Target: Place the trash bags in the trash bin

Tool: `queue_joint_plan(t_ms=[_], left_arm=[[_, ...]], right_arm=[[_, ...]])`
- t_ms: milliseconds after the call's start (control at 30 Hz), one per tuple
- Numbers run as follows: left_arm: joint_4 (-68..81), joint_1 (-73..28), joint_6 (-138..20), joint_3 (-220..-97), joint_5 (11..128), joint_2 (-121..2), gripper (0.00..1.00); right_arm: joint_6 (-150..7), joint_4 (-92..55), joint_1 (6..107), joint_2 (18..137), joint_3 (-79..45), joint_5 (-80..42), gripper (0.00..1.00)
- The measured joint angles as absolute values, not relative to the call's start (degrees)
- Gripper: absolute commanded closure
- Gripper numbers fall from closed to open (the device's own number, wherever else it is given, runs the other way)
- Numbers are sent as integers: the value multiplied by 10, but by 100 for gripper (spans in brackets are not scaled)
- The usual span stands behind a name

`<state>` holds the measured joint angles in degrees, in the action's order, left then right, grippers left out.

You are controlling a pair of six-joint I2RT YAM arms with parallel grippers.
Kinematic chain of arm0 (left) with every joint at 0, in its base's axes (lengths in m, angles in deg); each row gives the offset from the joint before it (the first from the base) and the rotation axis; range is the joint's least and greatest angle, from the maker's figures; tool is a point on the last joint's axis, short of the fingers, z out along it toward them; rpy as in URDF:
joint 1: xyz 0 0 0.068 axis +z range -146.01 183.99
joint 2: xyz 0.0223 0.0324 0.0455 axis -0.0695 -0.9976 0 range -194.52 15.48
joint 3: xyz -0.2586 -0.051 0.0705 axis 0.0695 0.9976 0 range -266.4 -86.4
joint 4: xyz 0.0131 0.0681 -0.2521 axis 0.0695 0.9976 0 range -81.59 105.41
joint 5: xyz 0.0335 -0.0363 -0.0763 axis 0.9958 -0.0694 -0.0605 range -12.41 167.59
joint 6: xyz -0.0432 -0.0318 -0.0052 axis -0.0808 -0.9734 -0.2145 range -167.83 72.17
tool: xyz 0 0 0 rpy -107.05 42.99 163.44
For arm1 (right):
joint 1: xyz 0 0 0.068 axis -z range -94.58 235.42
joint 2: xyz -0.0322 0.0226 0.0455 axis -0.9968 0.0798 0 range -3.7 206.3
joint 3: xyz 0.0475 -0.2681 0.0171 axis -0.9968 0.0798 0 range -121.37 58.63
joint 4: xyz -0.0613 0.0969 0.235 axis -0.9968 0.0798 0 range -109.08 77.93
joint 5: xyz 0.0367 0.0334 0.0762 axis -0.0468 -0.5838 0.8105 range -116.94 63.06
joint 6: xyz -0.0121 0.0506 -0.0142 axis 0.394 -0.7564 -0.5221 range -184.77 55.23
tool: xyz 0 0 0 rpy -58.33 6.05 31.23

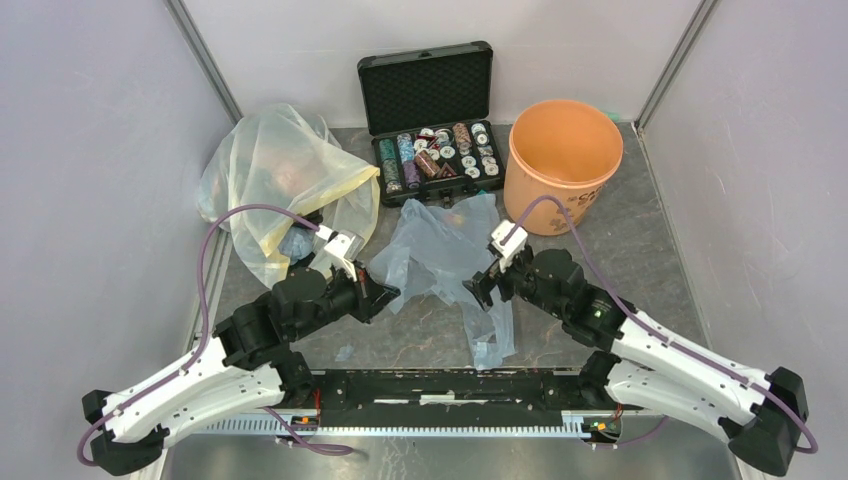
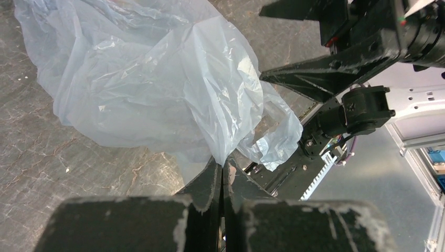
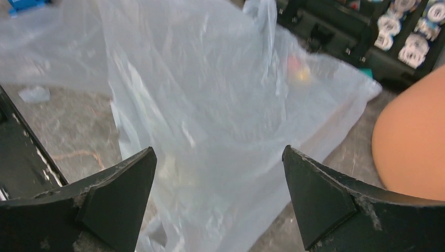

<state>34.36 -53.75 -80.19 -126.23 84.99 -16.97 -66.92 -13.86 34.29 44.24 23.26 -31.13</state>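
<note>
The pale blue translucent trash bag [image 1: 440, 255] lies crumpled on the table between the two arms; it fills the left wrist view [image 2: 157, 84] and the right wrist view [image 3: 220, 115]. My left gripper [image 1: 388, 293] is shut, pinching a fold of the bag's left edge [image 2: 224, 160]. My right gripper [image 1: 480, 288] is open, its jaws wide apart [image 3: 219, 157] just above the bag's right side. The orange-tan trash bin [image 1: 562, 160] stands upright at the back right, its side showing in the right wrist view [image 3: 414, 142].
A large yellowish translucent bag [image 1: 280, 175] lies at the back left. An open black foam-lined case [image 1: 432, 115] with poker chips stands at the back centre, beside the bin. A small scrap [image 1: 343, 352] lies near the front rail.
</note>
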Motion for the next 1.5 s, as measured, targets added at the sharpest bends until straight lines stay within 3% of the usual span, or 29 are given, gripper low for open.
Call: queue_joint_plan(t_ms=[267, 600, 700, 800, 833, 900, 1067, 1500], left_arm=[[358, -537, -802, -1266, 850, -170, 98], [362, -537, -802, -1270, 850, -163, 98], [364, -537, -802, -1275, 851, -164, 98], [368, -537, -802, -1280, 854, -164, 98], [369, -537, -802, -1282, 856, -164, 98], [375, -537, -802, -1291, 862, -164, 98], [397, -537, -800, -1364, 874, -183, 98], [379, -537, -735, -1694, 869, -332, 98]], right_arm=[[-667, -107, 343, 371, 319, -288, 2], [-649, -116, 343, 476, 312, -271, 2], [-638, -119, 343, 505, 293, -299, 27], [-627, -138, 343, 523, 275, -314, 77], [-629, -146, 343, 530, 267, -315, 89], [-632, -154, 343, 543, 245, -311, 100], [-633, -147, 343, 563, 160, -308, 100], [-633, -94, 343, 551, -113, -389, 100]])
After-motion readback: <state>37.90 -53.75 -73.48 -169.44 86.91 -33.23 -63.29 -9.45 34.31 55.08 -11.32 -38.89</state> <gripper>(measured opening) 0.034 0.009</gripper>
